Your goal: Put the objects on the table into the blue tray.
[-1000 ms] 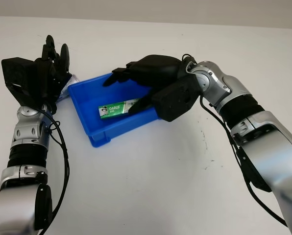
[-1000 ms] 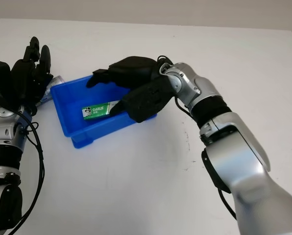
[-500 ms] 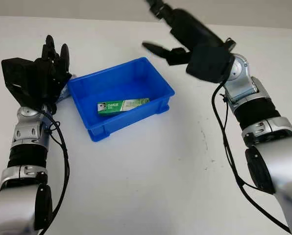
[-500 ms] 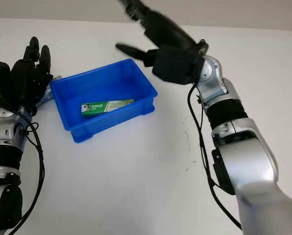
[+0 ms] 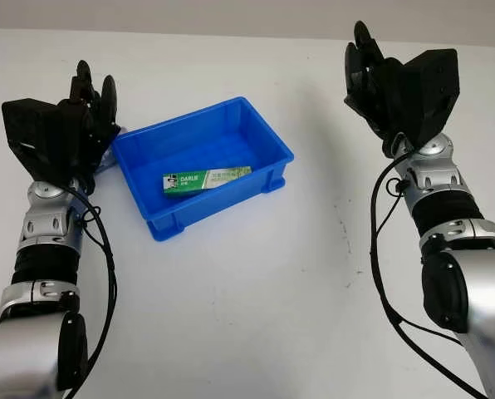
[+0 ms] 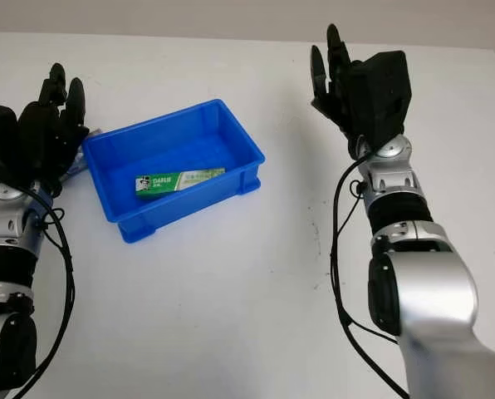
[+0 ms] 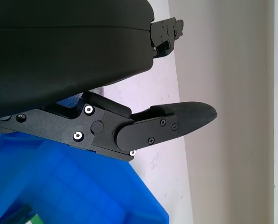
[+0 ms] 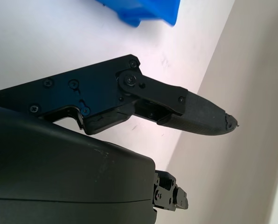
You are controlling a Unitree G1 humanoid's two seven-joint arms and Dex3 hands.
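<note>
Now the blue tray (image 5: 202,166) is sitting on the white counter (image 5: 247,307), a little to the left of the middle, and it is turned at an angle. A green and white box (image 5: 207,178) is lying flat inside the tray, near its near wall, with the long side running left to right.

The left hand (image 5: 73,133) is standing upright on the left side, just beside the left end of the tray, with the fingers pointing to the far side. It is open and is holding nothing. Behind this hand, between it and the left corner of the tray, a small light object (image 5: 112,158) is showing on the counter; most of it is hidden, so I cannot tell what it is.

The right hand (image 5: 393,87) is raised on the right side, well apart from the tray, also with the fingers pointing up and to the far side. It is open and it is carrying nothing. In the right wrist view, one corner of the tray (image 8: 146,10) is showing past the black finger (image 8: 195,112).
</note>
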